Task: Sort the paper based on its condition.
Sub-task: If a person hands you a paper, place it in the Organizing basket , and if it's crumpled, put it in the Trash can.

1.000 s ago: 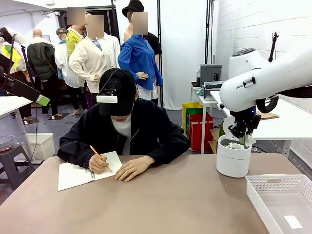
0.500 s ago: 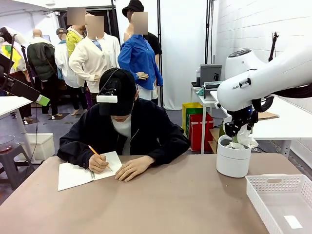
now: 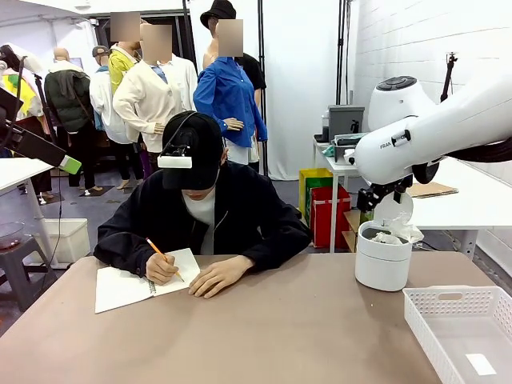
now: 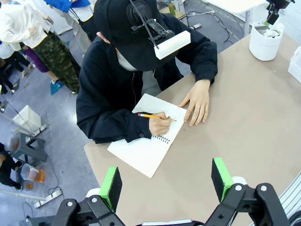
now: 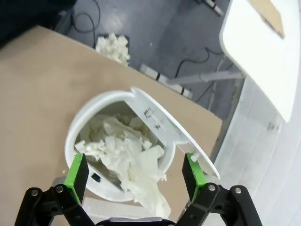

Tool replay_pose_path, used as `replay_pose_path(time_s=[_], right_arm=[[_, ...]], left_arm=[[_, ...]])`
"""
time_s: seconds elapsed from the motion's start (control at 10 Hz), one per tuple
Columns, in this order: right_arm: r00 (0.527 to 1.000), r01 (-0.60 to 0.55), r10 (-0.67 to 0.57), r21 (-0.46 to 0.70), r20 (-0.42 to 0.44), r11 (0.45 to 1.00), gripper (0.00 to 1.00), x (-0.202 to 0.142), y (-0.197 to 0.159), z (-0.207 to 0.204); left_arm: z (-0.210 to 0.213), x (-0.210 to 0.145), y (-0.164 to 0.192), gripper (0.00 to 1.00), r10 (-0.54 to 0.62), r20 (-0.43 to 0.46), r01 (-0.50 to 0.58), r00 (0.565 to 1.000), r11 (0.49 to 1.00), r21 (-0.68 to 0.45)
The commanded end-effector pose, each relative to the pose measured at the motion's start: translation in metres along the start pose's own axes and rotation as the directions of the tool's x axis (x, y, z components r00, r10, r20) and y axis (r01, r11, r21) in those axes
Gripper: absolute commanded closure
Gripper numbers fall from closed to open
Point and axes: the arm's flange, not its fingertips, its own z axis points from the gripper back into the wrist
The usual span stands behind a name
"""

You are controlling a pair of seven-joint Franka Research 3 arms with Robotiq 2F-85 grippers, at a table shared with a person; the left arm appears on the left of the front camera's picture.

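In the white bin [image 3: 383,258] at the worktop's [image 3: 264,328] far right corner: crumpled paper [image 5: 134,162] heaped to the rim, one tail spilling over the right edge. Right gripper [image 5: 135,172] sits directly above the bin, jaws apart, holding nothing. Left gripper [image 4: 165,181] hangs well away from the bin, jaws also apart and empty. Paper looks light, soft and springy, likely to snag neighbours. Best to pinch a dense fold, not the loose tail.

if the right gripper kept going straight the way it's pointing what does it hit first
Probably the crumpled paper heaped in the open bin. The right gripper is open and points straight down at it. One strip spills over the right rim, so that may touch first; depth is hard to judge.
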Motion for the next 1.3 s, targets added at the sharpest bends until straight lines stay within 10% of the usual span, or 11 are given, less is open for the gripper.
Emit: replay_pose_path(time_s=[0.0, 0.5, 1.2], right_arm=[[0.999, 0.024, -0.028, 0.106, 0.038, 0.994, 0.0, -0.007, 0.015, 0.008], [0.994, -0.089, 0.069, 0.268, 0.084, 0.959, 0.0, -0.02, 0.063, 0.065], [0.998, -0.016, 0.003, 0.208, 0.066, 0.978, 0.0, -0.004, 0.054, 0.05]], left_arm=[[0.001, -0.002, 0.0, 0.0, 0.002, -0.005, -0.002, 1.0, 1.0, -0.005], [0.001, -0.002, 0.0, 0.0, 0.002, -0.005, -0.002, 1.0, 1.0, -0.005], [0.001, -0.002, 0.0, 0.0, 0.002, -0.005, -0.002, 1.0, 1.0, -0.005]])
